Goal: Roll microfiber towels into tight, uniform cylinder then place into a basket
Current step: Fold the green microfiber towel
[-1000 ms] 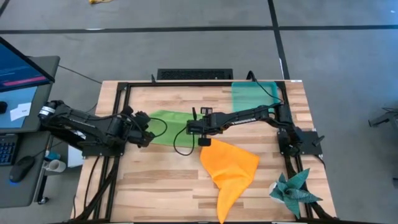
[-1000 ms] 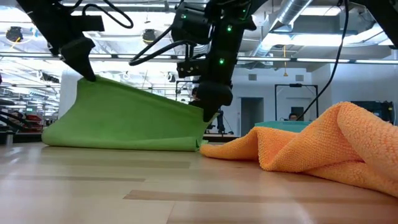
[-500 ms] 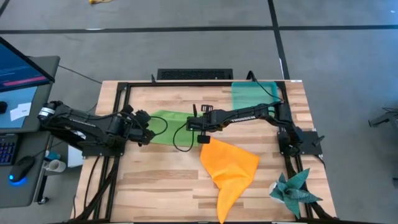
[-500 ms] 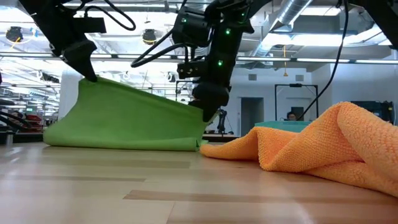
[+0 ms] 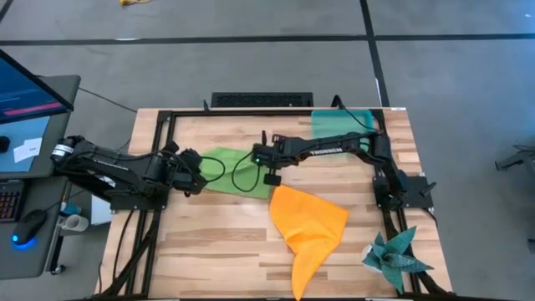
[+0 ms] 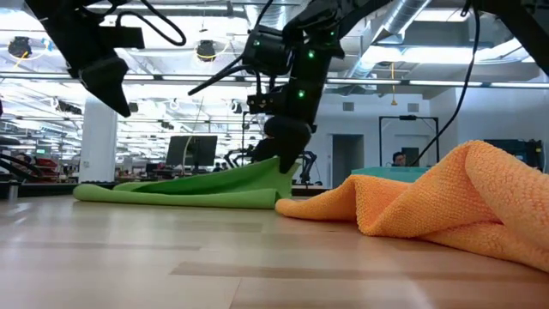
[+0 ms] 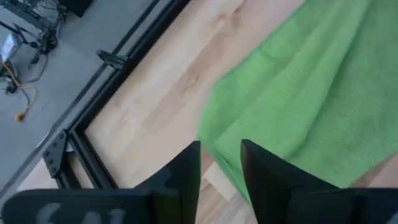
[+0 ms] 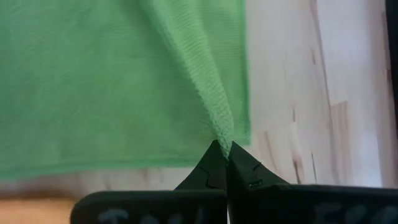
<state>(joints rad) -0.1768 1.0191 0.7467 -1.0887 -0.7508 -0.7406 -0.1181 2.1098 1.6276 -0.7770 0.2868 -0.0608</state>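
On the wooden table (image 5: 209,242) the lime green towel (image 5: 238,171) lies spread between the two arms, mostly flat, with only its right-hand corner lifted. The right gripper (image 8: 224,151) is clenched on that corner; the right wrist view shows the cloth bunching into a ridge that runs straight into the closed fingertips, and in the low view the corner is held just above the tabletop. The left gripper (image 7: 221,163) hangs above the towel's opposite edge with its fingers (image 7: 186,171) parted and nothing between them, so on that side the cloth is released and lies slack on the wood.

No roll has been formed, as far as these views show: the green towel is a loose sheet, not a cylinder. The orange towel (image 5: 311,224) sits crumpled and untouched just beside it, nearer the front of the table. The teal-green basket (image 5: 341,127) rests at the far right corner, well apart from both cloths, and appears to hold nothing (its floor reads as plain translucent plastic from above).

By my judgement the task is at an early stage: both towels remain to be rolled tight and carried to the basket.
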